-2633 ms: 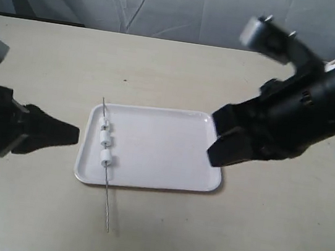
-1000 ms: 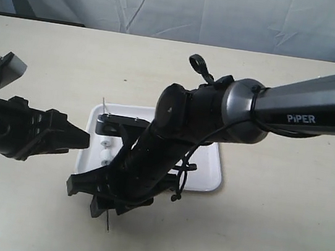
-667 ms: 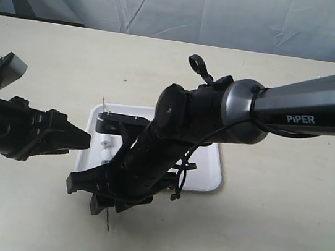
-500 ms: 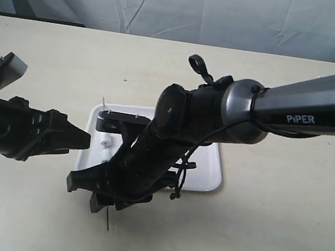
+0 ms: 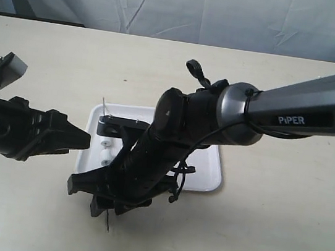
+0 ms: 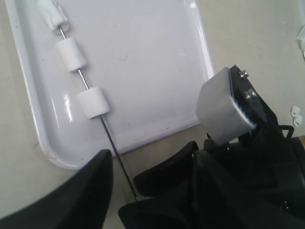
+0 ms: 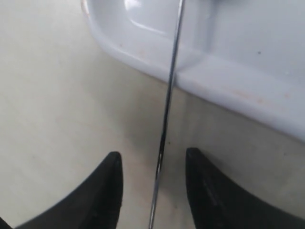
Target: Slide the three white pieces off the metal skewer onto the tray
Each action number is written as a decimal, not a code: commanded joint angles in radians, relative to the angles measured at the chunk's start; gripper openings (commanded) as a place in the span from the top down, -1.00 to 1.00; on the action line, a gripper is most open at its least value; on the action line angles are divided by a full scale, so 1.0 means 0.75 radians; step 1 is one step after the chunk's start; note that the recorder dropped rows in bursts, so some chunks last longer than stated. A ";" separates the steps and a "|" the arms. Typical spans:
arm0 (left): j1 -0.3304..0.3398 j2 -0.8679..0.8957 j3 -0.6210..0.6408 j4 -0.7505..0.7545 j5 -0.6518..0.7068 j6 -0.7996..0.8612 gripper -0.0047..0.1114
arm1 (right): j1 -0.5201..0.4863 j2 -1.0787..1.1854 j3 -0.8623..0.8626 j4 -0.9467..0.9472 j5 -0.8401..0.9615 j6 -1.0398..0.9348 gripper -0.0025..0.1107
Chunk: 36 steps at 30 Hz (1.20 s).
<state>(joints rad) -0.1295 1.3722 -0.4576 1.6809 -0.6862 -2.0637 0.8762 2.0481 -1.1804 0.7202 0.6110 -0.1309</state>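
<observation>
The white tray [image 5: 209, 169] lies mid-table, largely hidden by my right arm. On its left side rests the metal skewer [image 6: 110, 141] with the three white pieces [image 6: 71, 54] threaded along it. The skewer's bare near end sticks out over the tray rim onto the table. My right gripper [image 7: 152, 153] is open, one finger on each side of that bare end [image 7: 164, 124] without touching it. My left gripper [image 5: 82, 141] hovers open just left of the tray, level with the pieces and holding nothing. One of its fingers [image 6: 81, 191] shows beside the skewer.
The beige table runs on all sides of the tray, with a grey curtain behind. My right arm [image 5: 244, 114] crosses from the right over the tray's middle. A few small white bits [image 6: 295, 112] lie on the table past the tray.
My right arm has swung across the tray and dropped its open fingers around the skewer's near end. It has barely shifted over the last second. The left gripper edged nearer the tray, then held.
</observation>
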 commanded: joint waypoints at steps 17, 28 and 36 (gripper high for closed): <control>-0.003 -0.001 -0.009 0.027 0.157 0.003 0.06 | 0.005 0.019 -0.004 0.018 0.008 0.001 0.89; -0.003 -0.001 -0.009 -0.013 0.059 0.064 0.06 | -0.004 -0.156 0.006 -0.144 0.069 0.070 0.97; -0.003 0.005 -0.009 -0.502 -0.135 -0.039 0.07 | -0.030 -0.582 0.316 -0.533 0.156 0.387 0.97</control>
<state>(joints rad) -0.1295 1.3722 -0.4576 1.3680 -0.7795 -2.0887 0.8607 1.6941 -0.9866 0.3324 0.7190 0.1497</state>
